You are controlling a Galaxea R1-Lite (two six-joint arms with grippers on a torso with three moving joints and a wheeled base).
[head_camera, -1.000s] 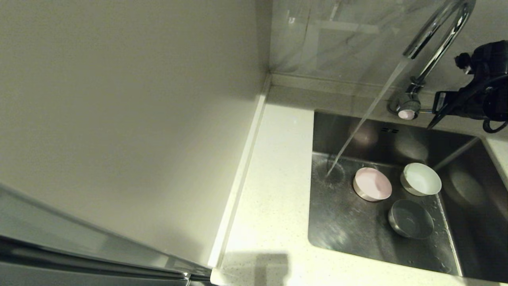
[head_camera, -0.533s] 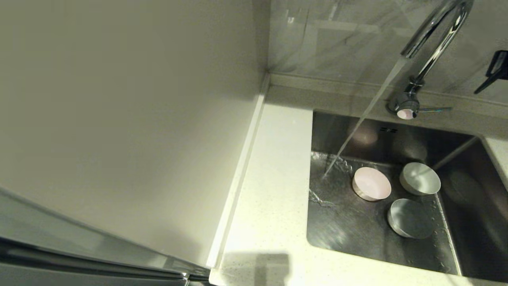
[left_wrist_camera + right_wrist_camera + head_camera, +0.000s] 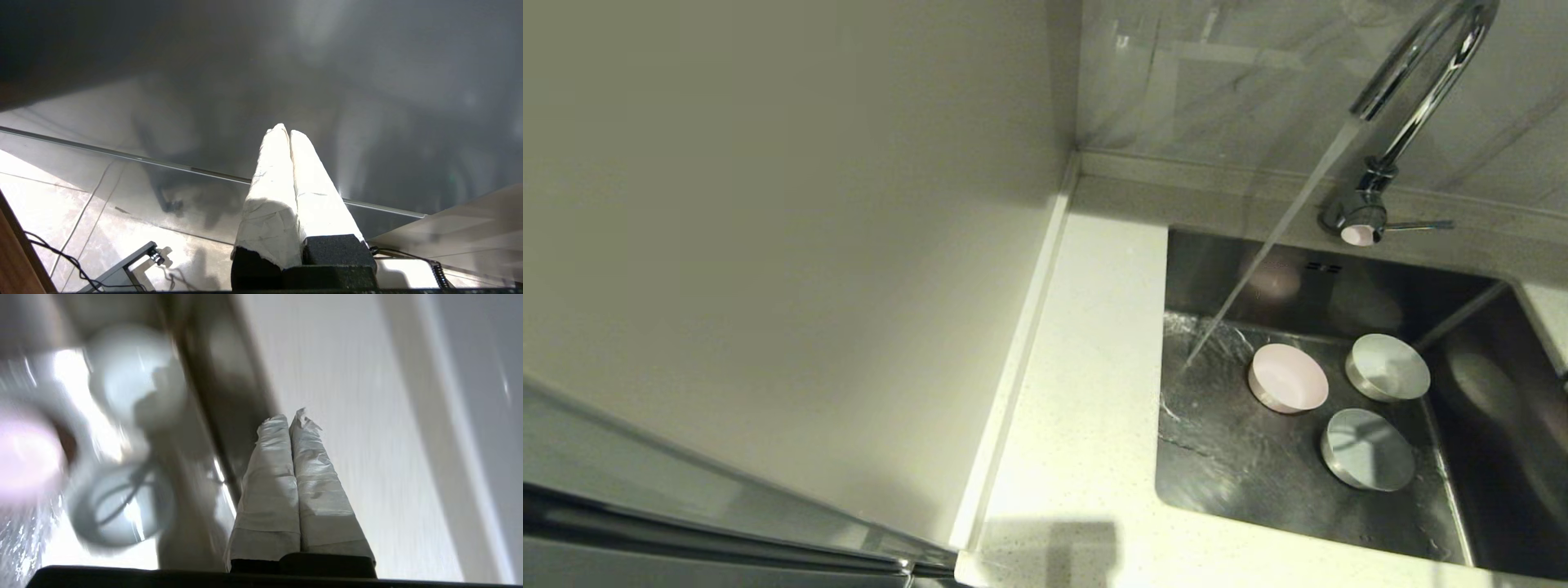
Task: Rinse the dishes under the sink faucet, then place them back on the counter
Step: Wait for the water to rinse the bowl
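Cream wall panel (image 3: 768,204) fills most of the head view, with a marbled backsplash (image 3: 1217,90) behind the sink (image 3: 1201,457), landmark for everything here. The counter (image 3: 1086,343) runs along the sink's wall-panel side and is bare, no dish on it. The faucet (image 3: 1413,82) stands behind the sink's back rim, lever (image 3: 1417,226) sticking out sideways from its base, and a water stream (image 3: 1258,261) slants down onto the sink floor near the counter-side wall, spreading in ripples. All three dishes sit upright on the sink floor: pink bowl (image 3: 1288,377) nearest the stream but not under it, white bowl (image 3: 1388,367) just beyond it toward the back, pale blue bowl (image 3: 1368,449) toward the sink's front. No arm shows in the head view. Left wrist view: left gripper (image 3: 288,130) pressed together and empty, facing a grey panel and tiled floor, away from the sink, parked. Right wrist view: right gripper (image 3: 291,416) also pinched together, holding nothing, over the white worktop just beside the sink's edge, blurred bowls inside the sink. Judged progress: water is on, but no bowl is held in the stream; rinsing all three and returning them to the counter remain.
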